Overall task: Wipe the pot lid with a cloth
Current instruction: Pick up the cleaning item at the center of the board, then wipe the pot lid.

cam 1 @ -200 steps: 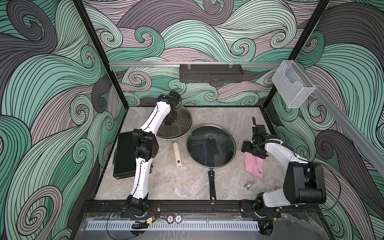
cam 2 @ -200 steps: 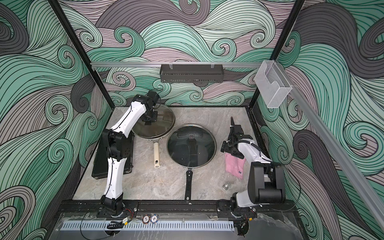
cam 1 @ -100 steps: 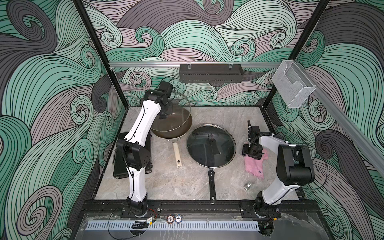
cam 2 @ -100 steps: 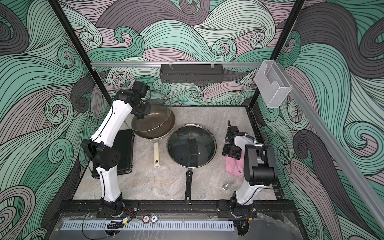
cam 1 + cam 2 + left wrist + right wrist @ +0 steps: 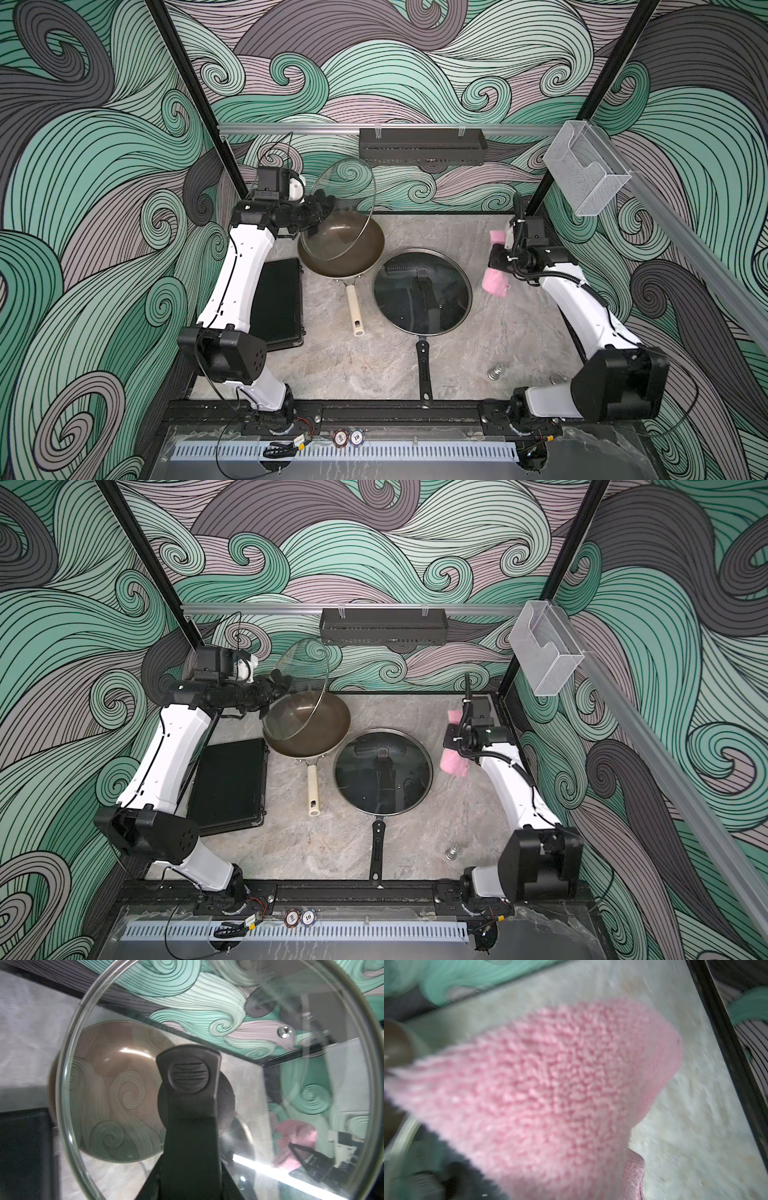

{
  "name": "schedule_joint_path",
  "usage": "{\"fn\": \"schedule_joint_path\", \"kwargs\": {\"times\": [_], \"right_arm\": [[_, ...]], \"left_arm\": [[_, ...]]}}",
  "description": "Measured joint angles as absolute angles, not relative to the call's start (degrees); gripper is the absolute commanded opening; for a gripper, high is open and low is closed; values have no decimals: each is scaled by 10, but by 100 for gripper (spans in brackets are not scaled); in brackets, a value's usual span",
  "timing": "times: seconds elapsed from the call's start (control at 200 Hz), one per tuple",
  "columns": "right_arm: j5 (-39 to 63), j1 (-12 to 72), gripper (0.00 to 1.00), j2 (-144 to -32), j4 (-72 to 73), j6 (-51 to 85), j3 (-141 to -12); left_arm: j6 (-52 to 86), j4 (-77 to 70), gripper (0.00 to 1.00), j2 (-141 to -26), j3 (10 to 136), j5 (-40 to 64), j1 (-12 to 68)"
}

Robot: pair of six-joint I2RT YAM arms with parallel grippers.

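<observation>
we count two pans, two lids and one cloth. the brown pan [image 5: 347,269], smooth and round with a cream handle, lies open at the far left. the black pan [image 5: 423,365], nearer and to its right, wears a round dark lid [image 5: 422,291] with a metal rim. the glass lid [image 5: 347,199], clear and domed, stands tilted on edge above the brown pan, its knob clamped in the left pincer [image 5: 322,206], jaws narrow. the pink cloth [image 5: 494,284], nubbly terry, hangs at the right, just beside the covered pan, pinched tight in the right pincer [image 5: 498,259]. we cannot tell whether it touches the table [image 5: 374,374].
</observation>
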State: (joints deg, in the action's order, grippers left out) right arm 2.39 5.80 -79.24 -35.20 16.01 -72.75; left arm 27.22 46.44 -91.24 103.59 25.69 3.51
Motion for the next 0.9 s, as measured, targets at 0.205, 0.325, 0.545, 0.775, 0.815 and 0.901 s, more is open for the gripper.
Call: {"fn": "schedule_joint_path", "kwargs": {"times": [0.205,0.325,0.545,0.775,0.815,0.901], "right_arm": [[120,133,0,-818,-218,206,-807],[169,158,0,-866,-130,242,-838],[276,178,0,-956,64,366,-888],[360,198,0,-1053,238,496,-990],[365,206,0,-1062,242,499,-1007],[368,228,0,-1068,240,497,-1025]], "left_arm": [[364,303,0,-901,968,413,22],[437,182,0,-885,909,500,20],[526,45,0,-880,873,628,27],[535,2,0,-877,868,701,62],[532,2,0,-877,868,706,67],[529,3,0,-878,868,712,79]]}}
